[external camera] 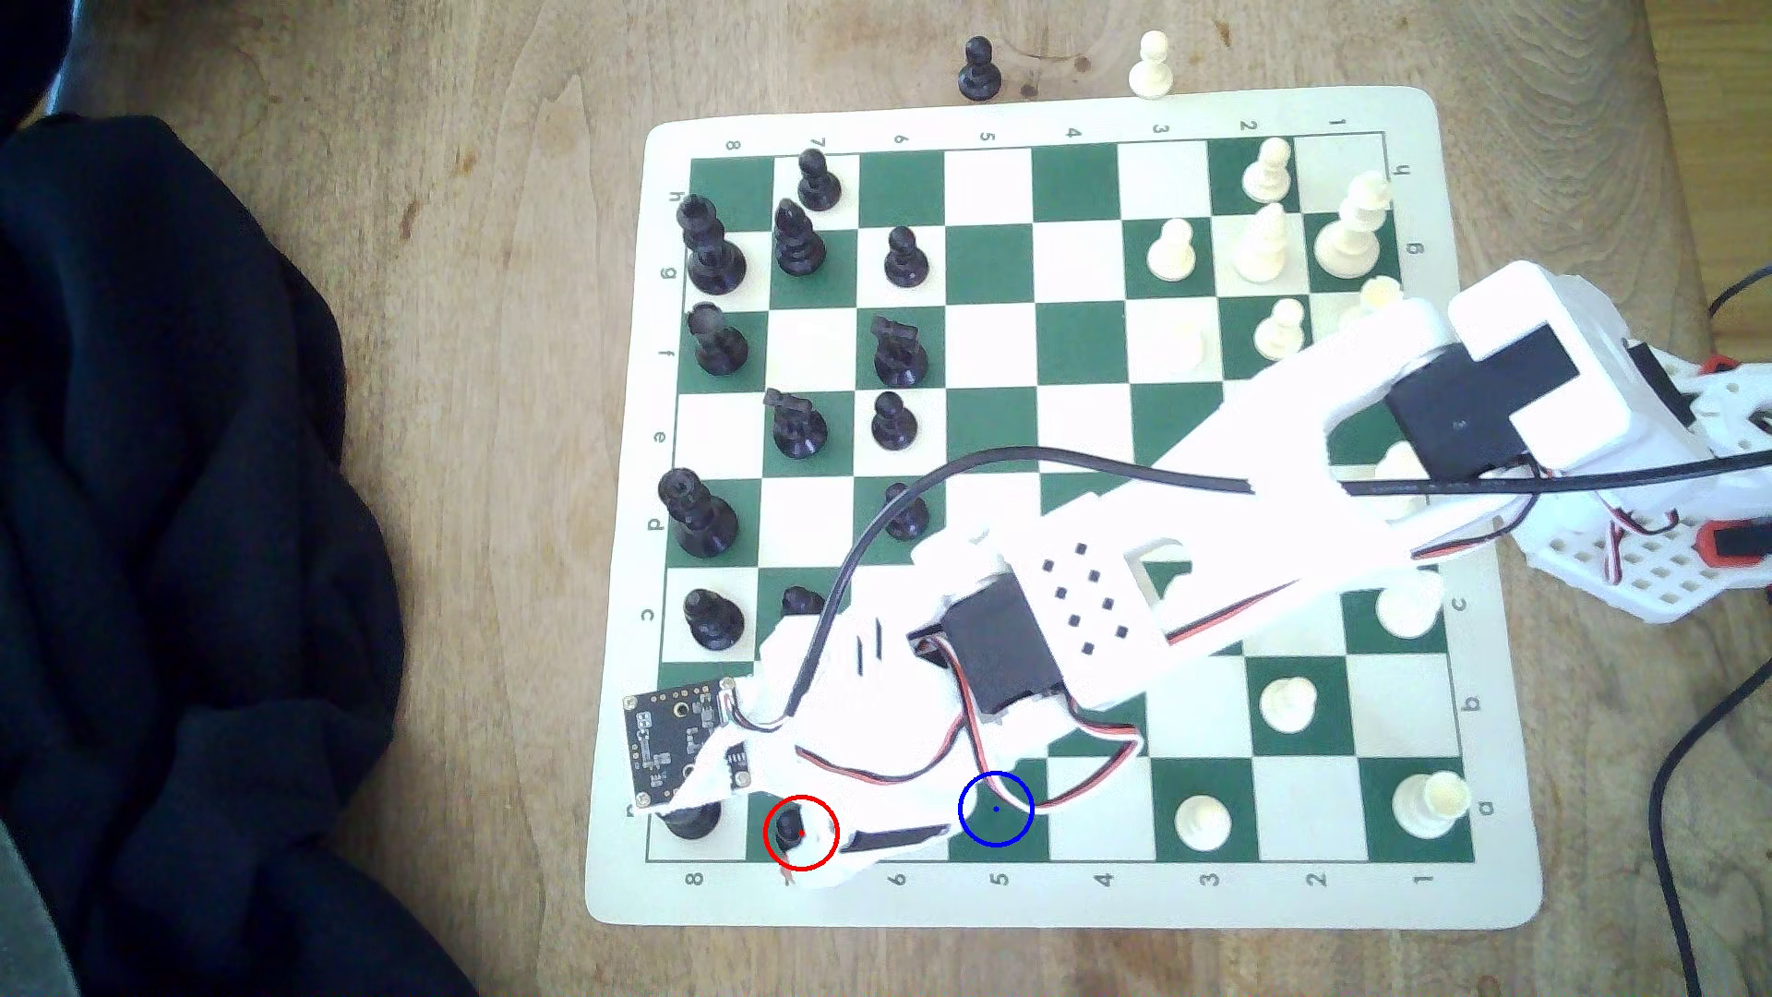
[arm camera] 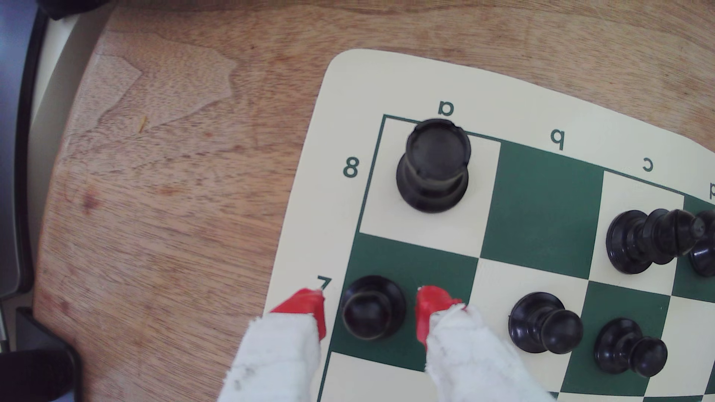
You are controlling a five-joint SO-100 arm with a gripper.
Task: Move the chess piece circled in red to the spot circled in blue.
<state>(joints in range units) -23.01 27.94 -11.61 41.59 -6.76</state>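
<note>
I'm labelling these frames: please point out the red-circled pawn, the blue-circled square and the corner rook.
Red-circled pawn (arm camera: 372, 309), wrist view: on its round head.
Blue-circled square (external camera: 988, 823), exterior view: on bare green.
Corner rook (arm camera: 437, 149), wrist view: on its flat top.

The board's cream border (external camera: 1055, 896) carries green numbers 1–8 and letters a–h along its edges.

Surface: a worn wooden table (external camera: 499, 479).
Board: a cream-and-green chess mat (external camera: 1496, 863) lies flat on it, under the fingers (arm camera: 429, 313).
Cloth: dark fabric (external camera: 173, 537) (rumpled) on the wood, well beyond the fingertips.
Strays: a black pawn (external camera: 979, 69) and a white pawn (external camera: 1152, 65) on bare wood, far from the fingers.
</note>
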